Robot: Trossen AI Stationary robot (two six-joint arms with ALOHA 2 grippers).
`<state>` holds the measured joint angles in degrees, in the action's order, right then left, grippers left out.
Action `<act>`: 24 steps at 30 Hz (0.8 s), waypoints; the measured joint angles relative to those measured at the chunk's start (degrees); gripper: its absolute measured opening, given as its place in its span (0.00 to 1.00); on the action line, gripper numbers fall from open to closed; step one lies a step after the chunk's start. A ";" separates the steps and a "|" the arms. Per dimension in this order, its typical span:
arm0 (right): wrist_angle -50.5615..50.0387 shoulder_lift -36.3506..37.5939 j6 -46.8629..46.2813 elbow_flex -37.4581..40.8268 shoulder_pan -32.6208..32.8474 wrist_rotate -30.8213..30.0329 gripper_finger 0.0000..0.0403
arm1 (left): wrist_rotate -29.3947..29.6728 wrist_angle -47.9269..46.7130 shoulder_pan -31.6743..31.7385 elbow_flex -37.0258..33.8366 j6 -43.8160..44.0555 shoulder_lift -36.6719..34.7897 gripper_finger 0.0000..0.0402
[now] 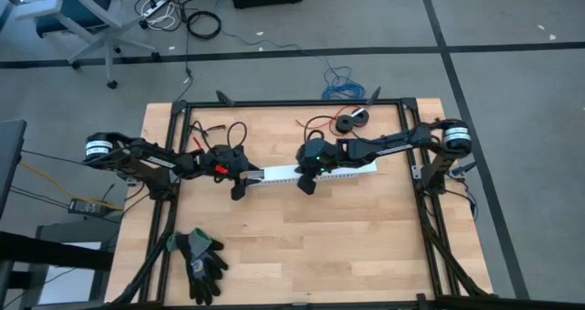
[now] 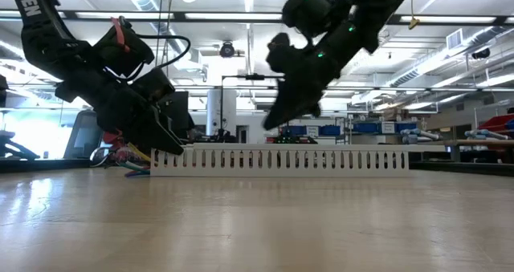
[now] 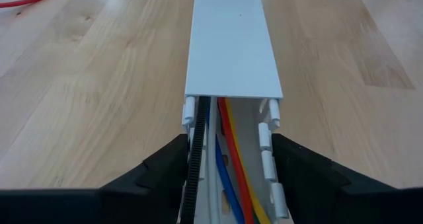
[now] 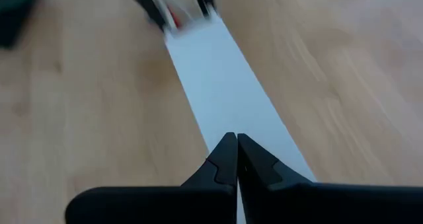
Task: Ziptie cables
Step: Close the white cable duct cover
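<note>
A white slotted cable duct (image 1: 352,171) lies flat on the table's middle, with its cover (image 3: 231,45) on most of its length. The cables (image 3: 232,184), red, yellow, blue and white wires, run inside it beside a black toothed zip tie (image 3: 196,164). Their ends spill out at the duct's left end (image 2: 132,164). My left gripper (image 3: 230,142) is part open around the duct's uncovered left end. My right gripper (image 2: 273,121) is shut and hangs above the cover's middle (image 4: 225,85), clear of it. My left gripper has the duct's uncovered left end between its two fingers, one finger (image 3: 173,163) on each slotted side wall (image 3: 189,118). The fingers come from the table's left, slanting down, and lie along the duct. The duct rests flat on the table.
A pair of black gloves (image 1: 201,262) lies near the front left. A red wire with a black round spool (image 1: 347,122) sits behind the duct, and more red and black wire (image 1: 224,129) lies at the far left. The black frame rail (image 1: 302,102) runs along the far edge.
</note>
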<state>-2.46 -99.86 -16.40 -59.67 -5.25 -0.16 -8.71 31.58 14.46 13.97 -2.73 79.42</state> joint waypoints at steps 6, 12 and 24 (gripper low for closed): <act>-13.24 2.17 -4.40 -0.01 0.35 -2.09 0.00 | 0.02 0.03 0.00 -0.03 0.01 0.02 0.54; 1.79 -6.33 -5.17 -0.26 -0.48 4.51 0.00 | 0.07 0.03 0.00 -0.23 -0.01 0.02 0.54; 8.27 -17.94 0.31 -11.59 -1.49 9.00 0.00 | 0.28 3.21 0.00 -0.45 0.07 0.31 0.54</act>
<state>5.81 -117.80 -16.10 -71.26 -6.74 8.84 -8.43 34.79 14.46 13.52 -2.66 79.72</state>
